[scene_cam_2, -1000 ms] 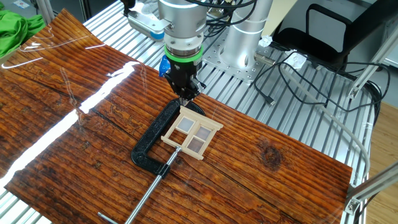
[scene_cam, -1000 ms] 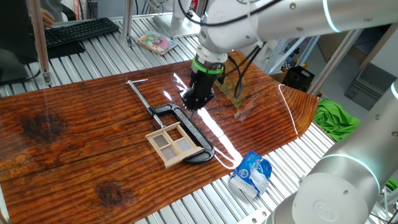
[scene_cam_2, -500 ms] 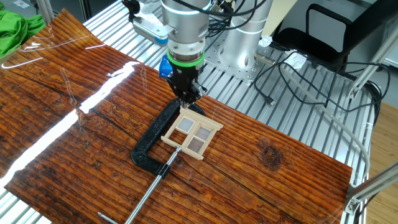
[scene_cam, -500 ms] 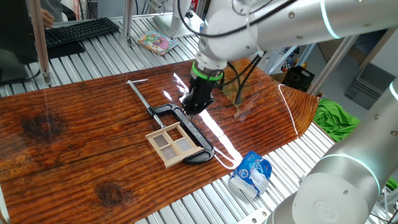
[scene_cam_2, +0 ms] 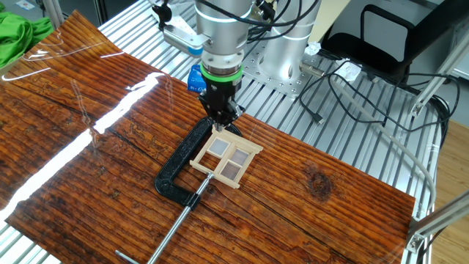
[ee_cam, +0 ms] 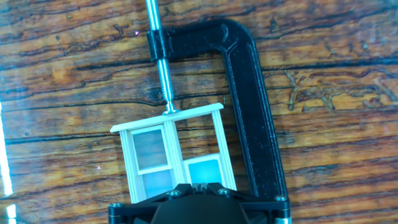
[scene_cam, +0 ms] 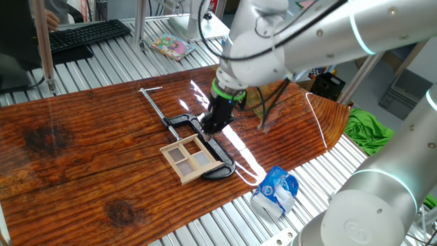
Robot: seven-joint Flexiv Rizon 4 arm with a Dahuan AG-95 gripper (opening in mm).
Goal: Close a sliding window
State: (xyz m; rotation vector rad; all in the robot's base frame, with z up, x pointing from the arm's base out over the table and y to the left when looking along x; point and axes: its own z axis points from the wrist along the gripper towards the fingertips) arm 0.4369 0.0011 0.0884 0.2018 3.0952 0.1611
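Observation:
The sliding window (scene_cam: pixel 190 158) is a small pale wood frame with greyish panes, lying flat on the brown wooden tabletop (scene_cam: pixel 82 150). It is held in a black C-clamp (scene_cam: pixel 213 149) whose steel screw presses on one edge. It also shows in the other fixed view (scene_cam_2: pixel 226 161) and in the hand view (ee_cam: pixel 174 154). My gripper (scene_cam: pixel 207 130) points down at the window's edge farthest from the screw, some way above it, with its jaws together and nothing between them. In the hand view the gripper (ee_cam: pixel 199 185) sits over the right-hand pane's near edge.
A blue and white packet (scene_cam: pixel 276 190) lies at the tabletop's edge on the metal bench. A green cloth (scene_cam: pixel 369 130) hangs further off. A keyboard (scene_cam: pixel 85 34) and a booklet (scene_cam: pixel 171 46) lie at the back. The clamp's long screw (scene_cam_2: pixel 176 224) sticks out across the wood.
My gripper has come down and moved a little towards the window's edge by the clamp. The window and clamp have not moved.

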